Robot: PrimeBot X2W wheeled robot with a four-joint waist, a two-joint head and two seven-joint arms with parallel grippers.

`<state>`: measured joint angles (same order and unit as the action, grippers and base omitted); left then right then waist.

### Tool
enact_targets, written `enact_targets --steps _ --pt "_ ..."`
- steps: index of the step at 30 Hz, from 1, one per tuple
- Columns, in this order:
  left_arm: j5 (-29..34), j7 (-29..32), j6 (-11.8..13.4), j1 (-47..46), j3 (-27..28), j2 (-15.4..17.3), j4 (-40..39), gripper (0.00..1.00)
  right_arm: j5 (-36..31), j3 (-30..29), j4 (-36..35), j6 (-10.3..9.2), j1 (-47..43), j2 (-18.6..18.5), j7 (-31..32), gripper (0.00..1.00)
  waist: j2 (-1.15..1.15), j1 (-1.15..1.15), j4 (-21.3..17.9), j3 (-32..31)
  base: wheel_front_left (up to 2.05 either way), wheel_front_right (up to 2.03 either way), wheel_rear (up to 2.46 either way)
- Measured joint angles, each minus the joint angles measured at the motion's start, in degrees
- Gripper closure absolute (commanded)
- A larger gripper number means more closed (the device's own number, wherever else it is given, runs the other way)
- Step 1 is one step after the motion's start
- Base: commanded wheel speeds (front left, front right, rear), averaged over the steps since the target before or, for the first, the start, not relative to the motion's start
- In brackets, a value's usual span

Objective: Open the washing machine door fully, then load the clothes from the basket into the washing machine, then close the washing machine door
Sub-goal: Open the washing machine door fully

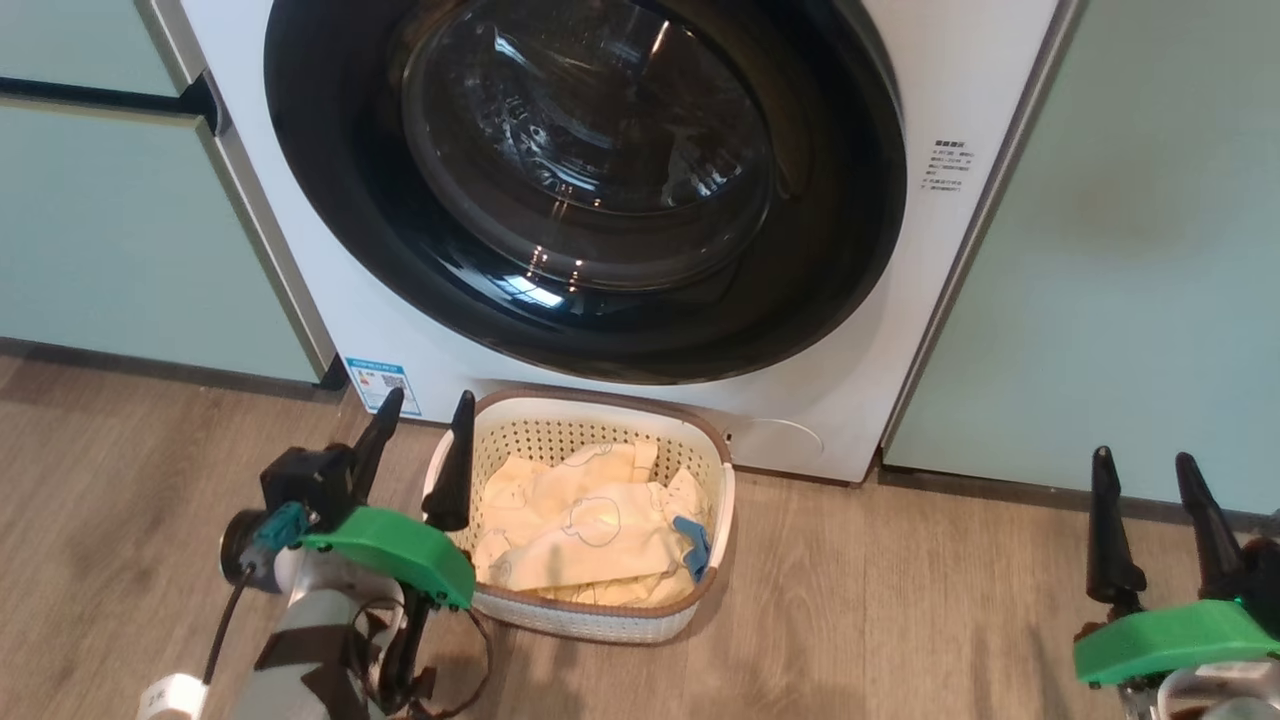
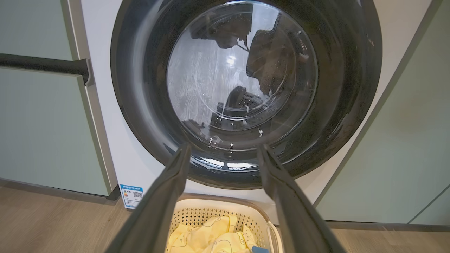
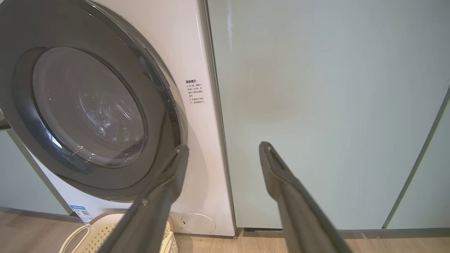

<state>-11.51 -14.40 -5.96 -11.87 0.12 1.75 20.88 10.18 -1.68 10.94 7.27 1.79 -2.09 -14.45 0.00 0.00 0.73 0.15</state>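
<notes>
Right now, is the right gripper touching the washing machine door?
Apart. In the head view the right gripper sits far right, with floor between it and the washing machine door.

The washing machine door [image 1: 585, 180] is cut off at the top by the head view's upper edge, the basket [image 1: 610, 402] has its left rim partly hidden behind a finger of the left gripper [image 1: 428, 398], and the printed notice [image 1: 948, 165] on the washing machine [image 1: 840, 400] is too small to read.

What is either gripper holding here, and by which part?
Nothing. The left gripper and right gripper are both open and empty; the clothes lie in the basket.
</notes>
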Motion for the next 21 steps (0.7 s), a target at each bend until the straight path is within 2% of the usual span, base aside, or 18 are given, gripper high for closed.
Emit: enact_targets --steps 20,21 --pt "-0.25 0.0 -0.33 -0.01 1.26 0.01 0.92 0.0 0.33 0.29 -0.41 0.0 0.0 0.0 0.0 0.0 0.0 0.0 0.49 -0.23 0.0 0.0 0.0" --pt "-0.26 0.0 -0.29 -0.01 1.27 0.01 1.03 0.0 0.33 0.27 -0.41 0.0 0.01 0.0 0.0 0.12 0.0 0.0 0.54 -0.17 0.0 0.0 0.0"
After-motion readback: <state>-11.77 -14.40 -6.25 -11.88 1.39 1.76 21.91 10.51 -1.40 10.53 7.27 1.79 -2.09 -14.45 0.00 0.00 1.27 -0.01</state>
